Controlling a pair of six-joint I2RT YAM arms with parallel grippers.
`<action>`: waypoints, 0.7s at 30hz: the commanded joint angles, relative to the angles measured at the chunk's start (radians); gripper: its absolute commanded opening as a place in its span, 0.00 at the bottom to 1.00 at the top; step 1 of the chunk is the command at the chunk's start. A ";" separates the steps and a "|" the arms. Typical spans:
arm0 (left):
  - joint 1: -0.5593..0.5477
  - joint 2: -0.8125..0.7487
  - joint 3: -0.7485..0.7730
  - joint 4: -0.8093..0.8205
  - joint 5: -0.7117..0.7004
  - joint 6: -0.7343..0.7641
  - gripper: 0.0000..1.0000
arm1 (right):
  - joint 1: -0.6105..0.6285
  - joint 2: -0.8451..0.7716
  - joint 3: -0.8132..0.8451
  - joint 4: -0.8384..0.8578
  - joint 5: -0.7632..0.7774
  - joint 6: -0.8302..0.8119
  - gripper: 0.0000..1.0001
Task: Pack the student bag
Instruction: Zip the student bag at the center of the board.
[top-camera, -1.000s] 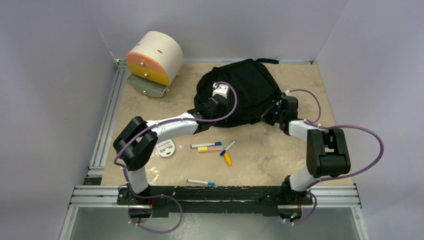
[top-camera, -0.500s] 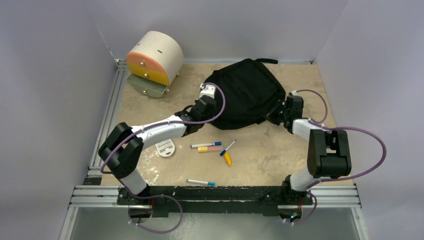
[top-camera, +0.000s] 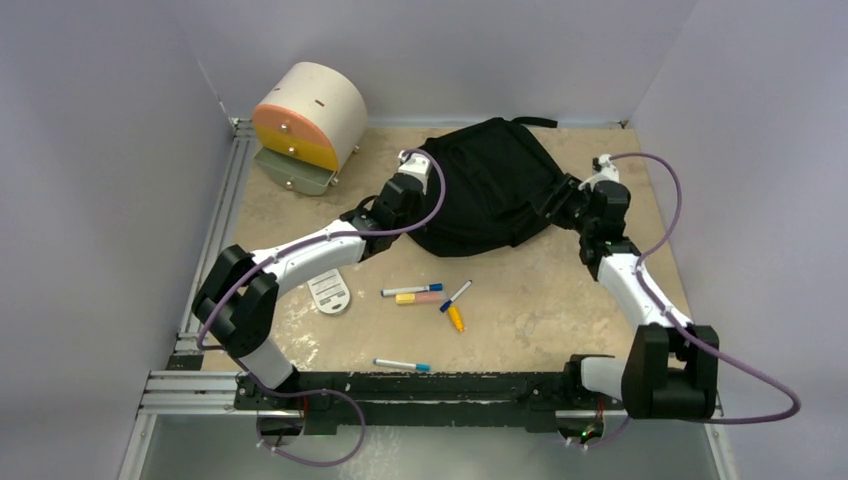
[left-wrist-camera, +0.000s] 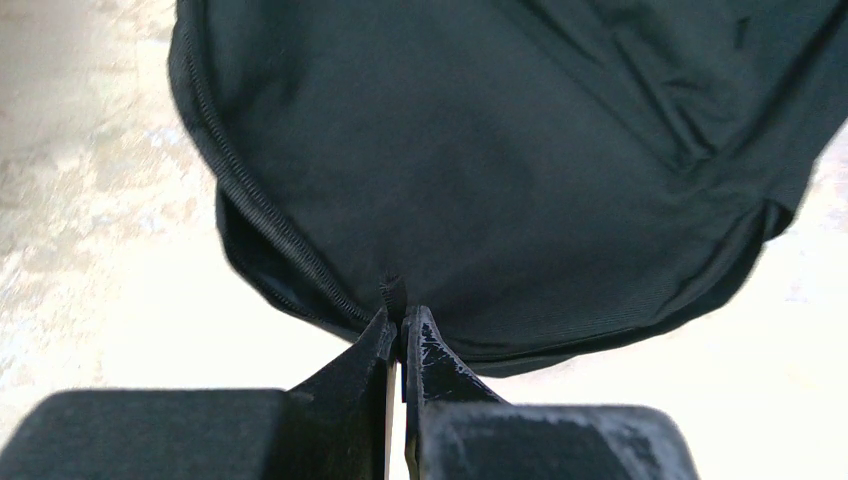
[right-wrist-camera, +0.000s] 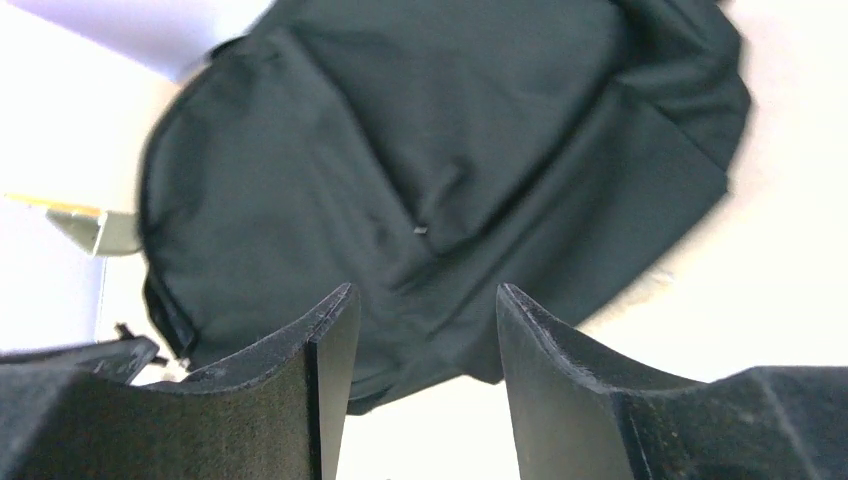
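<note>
**Step in hand (judged): opening the student bag for packing**

The student bag (top-camera: 490, 185) lies flat at the far middle of the bench (top-camera: 540, 310), with none of the loose items in it. The left gripper (left-wrist-camera: 400, 315) is closed on a small dark pull tab (left-wrist-camera: 392, 292) on the zipper seam at the bag's rim. The right gripper (right-wrist-camera: 425, 300) stands open near the bag's right side. Nothing lies between its jaws, and the wrist view shows black fabric and pale table beyond them.

**Procedure**

1. Hold the left pinch firm on the tab. The tab is short, so a sideways tug is likely to slip it free.
2. Draw the tab along the zipper line (left-wrist-camera: 262, 215), not away from it. Follow the curve of the seam.
3. Bring the right gripper down onto a fold of fabric near the seam and close it there. The bag is soft and will probably slide or bunch unless it is anchored against the pull.
4. Avoid the loose strap at the far edge.

**Inventory**

| Item | Count |
|---|---|
| Student bag | 1 |
| Pens and markers (top-camera: 412, 291) on the near bench, well apart from the bag | 5 |
| Small white flat item (top-camera: 330, 293), type unclear | 1 |
| Cream-and-orange drawer box (top-camera: 305, 125), far left corner | 1 |
</note>
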 joint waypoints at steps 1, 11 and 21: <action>0.007 -0.010 0.078 0.028 0.082 0.038 0.00 | 0.155 -0.059 0.024 0.087 -0.065 -0.160 0.54; 0.008 -0.012 0.085 -0.021 0.093 -0.025 0.00 | 0.475 -0.033 -0.212 0.719 -0.219 -0.487 0.55; 0.010 -0.052 0.041 -0.030 0.067 -0.081 0.00 | 0.542 0.143 -0.085 0.666 -0.354 -0.840 0.57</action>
